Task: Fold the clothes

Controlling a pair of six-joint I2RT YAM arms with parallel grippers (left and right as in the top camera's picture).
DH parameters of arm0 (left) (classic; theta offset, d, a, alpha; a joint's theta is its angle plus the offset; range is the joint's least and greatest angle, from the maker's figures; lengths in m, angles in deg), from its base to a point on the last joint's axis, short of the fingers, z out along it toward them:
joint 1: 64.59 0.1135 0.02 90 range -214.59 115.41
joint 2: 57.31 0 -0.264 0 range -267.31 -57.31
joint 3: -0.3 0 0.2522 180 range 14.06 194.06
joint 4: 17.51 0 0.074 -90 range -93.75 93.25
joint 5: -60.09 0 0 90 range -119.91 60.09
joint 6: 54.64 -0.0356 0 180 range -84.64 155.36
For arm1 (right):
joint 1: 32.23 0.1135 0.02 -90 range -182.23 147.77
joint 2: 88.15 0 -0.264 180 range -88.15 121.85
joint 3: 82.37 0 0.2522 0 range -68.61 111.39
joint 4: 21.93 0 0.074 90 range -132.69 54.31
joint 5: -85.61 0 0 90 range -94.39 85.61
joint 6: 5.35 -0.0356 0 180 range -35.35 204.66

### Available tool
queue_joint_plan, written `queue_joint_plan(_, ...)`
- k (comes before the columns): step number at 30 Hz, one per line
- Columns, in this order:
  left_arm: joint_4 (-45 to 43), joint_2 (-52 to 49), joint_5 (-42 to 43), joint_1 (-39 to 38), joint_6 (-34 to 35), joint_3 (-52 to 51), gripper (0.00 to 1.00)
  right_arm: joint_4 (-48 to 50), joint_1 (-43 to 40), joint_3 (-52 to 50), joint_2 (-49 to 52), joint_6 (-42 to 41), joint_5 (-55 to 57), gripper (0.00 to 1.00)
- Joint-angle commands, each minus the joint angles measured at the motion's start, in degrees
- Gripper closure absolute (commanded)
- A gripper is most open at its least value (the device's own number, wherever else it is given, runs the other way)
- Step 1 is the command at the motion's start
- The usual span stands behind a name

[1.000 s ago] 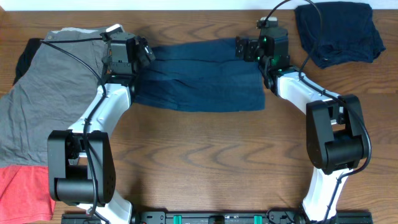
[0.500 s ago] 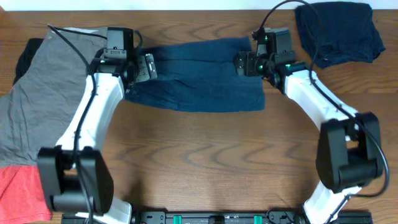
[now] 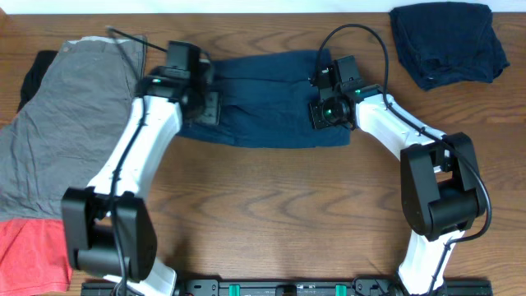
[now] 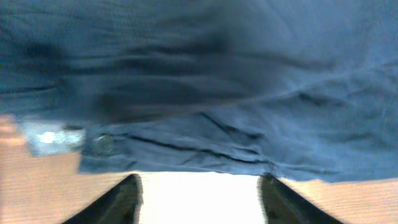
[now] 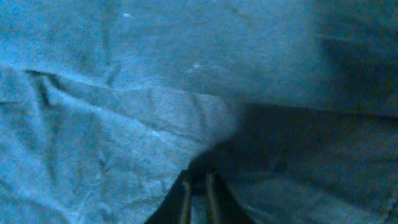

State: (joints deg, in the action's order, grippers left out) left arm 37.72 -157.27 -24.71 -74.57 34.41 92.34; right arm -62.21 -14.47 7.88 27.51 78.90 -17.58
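A dark blue garment (image 3: 263, 103) lies spread flat across the middle of the table. My left gripper (image 3: 207, 108) sits over its left part. In the left wrist view it (image 4: 199, 200) is open, its two dark fingers (image 4: 122, 200) wide apart just short of the garment's hem (image 4: 186, 163), with nothing between them. My right gripper (image 3: 322, 112) presses on the garment's right part. In the right wrist view it (image 5: 198, 198) is shut, with a thin ridge of the blue cloth (image 5: 124, 124) pinched between the fingertips.
A folded navy garment (image 3: 448, 41) lies at the back right corner. A crumpled grey shirt (image 3: 66, 131) covers the left side, over black cloth (image 3: 31, 76), with red cloth (image 3: 29, 255) at the front left. Bare wood (image 3: 279, 205) fills the front.
Both grippers have moved from the garment's back corners toward the front, over the cloth. The right gripper has shut. The left gripper's jaws have narrowed somewhat.
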Motion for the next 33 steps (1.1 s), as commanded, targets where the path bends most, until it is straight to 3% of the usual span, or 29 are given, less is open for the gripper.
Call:
queue_joint_plan(1,0.28,-3.34,0.81,-1.42,-2.05,-0.22,0.57,0.07,-0.11,0.26,1.29,0.48,1.36,0.98)
queue_joint_plan(3,0.13,-4.9,0.81,-1.81,-2.08,-0.22,0.63,0.13,-0.11,0.26,1.75,0.5,1.99,0.98)
queue_joint_plan(11,-6.01,-11.89,0.79,-2.12,-4.26,-0.22,0.67,1.86,-0.11,0.24,3.15,0.44,2.67,0.99)
queue_joint_plan(23,-30.45,-15.47,-3.3,-1.99,-5.01,0.07,0.67,2.1,-0.11,0.24,3.63,0.04,3.8,0.99)
queue_joint_plan(33,-43.87,-23.52,-3.26,-0.42,-5.01,0.07,0.67,2.6,-0.11,0.24,3.63,0.0,3.96,0.99)
